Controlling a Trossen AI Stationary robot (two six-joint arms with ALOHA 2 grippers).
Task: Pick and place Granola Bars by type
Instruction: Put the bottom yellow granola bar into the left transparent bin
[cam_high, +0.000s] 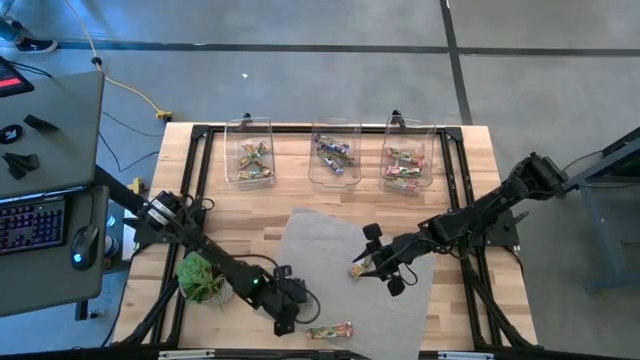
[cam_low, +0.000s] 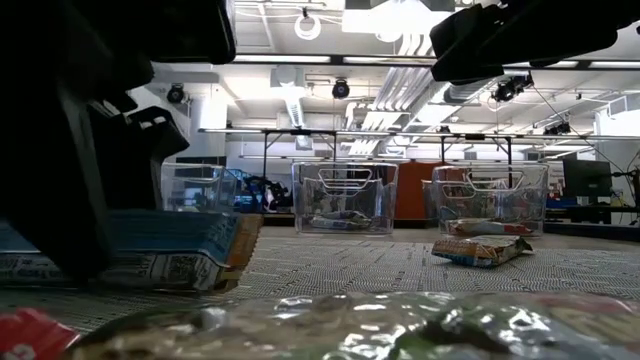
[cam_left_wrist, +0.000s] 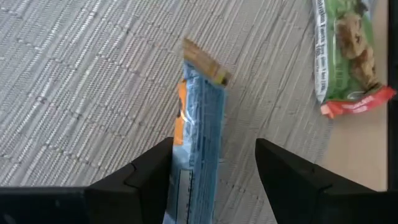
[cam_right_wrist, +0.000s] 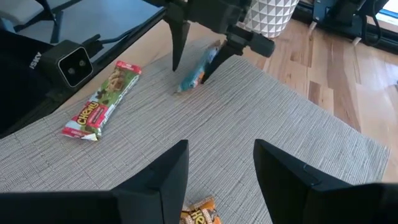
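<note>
On the grey mat (cam_high: 330, 240), left gripper (cam_left_wrist: 214, 163) spread around a blue bar (cam_left_wrist: 198, 149), right gripper (cam_right_wrist: 221, 163) spread above an orange bar (cam_right_wrist: 199, 216), green bar (cam_right_wrist: 102, 99) nearby.

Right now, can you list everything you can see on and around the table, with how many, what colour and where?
Bins: three, clear, in a row along the far edge of the table, each holding wrapped bars.
Mat: one, grey woven, on the near half of the table.
Blue bar: one, blue with an orange stripe, on the mat between the left hand's fingers.
Green bar: one, green and red, at the mat's near edge.
Orange bar: one, orange-yellow, on the mat under the right hand.
Plant: one, green, near-left part of the table.
Left hand: open around the blue bar.
Right hand: open, above the orange bar.
</note>
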